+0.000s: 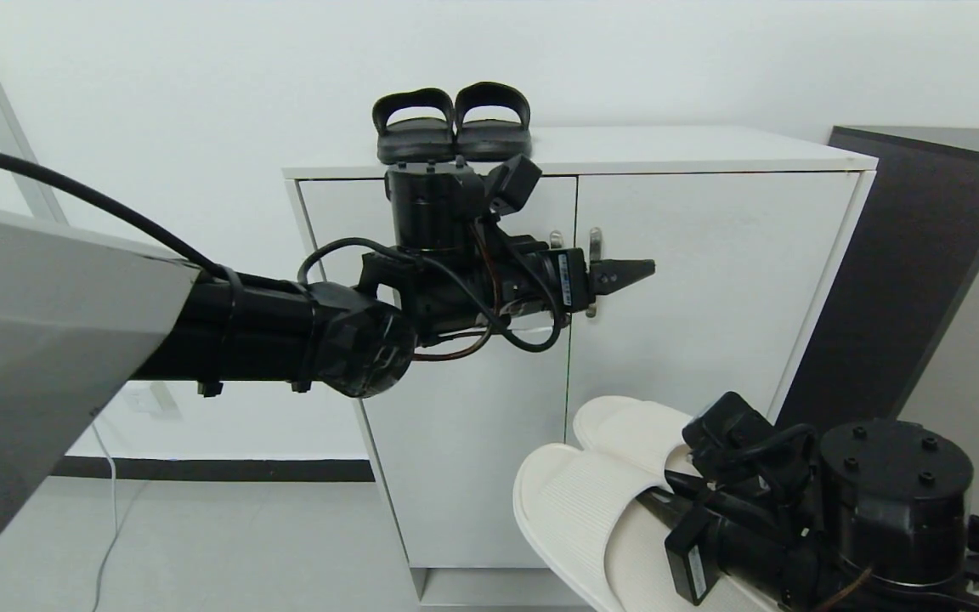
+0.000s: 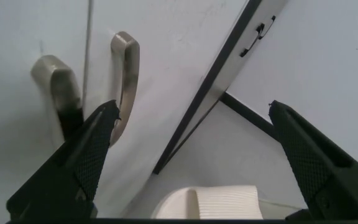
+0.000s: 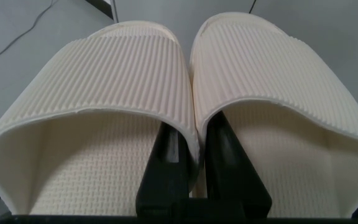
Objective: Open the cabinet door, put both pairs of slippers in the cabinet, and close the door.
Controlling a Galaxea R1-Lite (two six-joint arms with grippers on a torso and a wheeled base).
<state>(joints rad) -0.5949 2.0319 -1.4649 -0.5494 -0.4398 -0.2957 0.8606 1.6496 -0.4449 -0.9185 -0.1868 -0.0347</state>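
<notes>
**Cataloguing two pairs of slippers at a shut cabinet**

Counting two pairs of slippers, four shoes in all.

Entering pair one as the black slippers [image 1: 453, 127]: sitting side by side and touching at the front edge of the cabinet top, near its left corner, above the left door. Showing broad arched straps and thick moulded soles.

Entering pair two as the cream slippers [image 1: 591, 501]: hanging in the air before the lower part of the right door, apart from it, pressed together side by side. Showing ribbed uppers and waffle-embossed footbeds.

Listing the right gripper [image 3: 194, 155] as clamping pair two: reaching one of its fingers [image 3: 229, 168] into each shoe and pinching the two inner walls together, leaving barely a gap.

Listing the left gripper [image 1: 630, 274] as hovering just in front of the two handles, spreading its jaws wide and gripping nothing.

Counting one white cabinet [image 1: 710, 280] with two doors, both lying shut. Counting two curved metal pulls flanking the centre seam near the top edge: the left-door handle [image 1: 554, 240] and the right-door handle [image 1: 596, 246].

Counting one dark cabinet [image 1: 923, 280], standing just beside the white one's right side.

Recording, for the room, a white wall [image 1: 158, 85] behind, a grey floor [image 1: 226, 535], a black skirting strip [image 1: 217, 469] along the wall's foot, and one thin white cable [image 1: 111, 518] trailing down onto the floor.
</notes>
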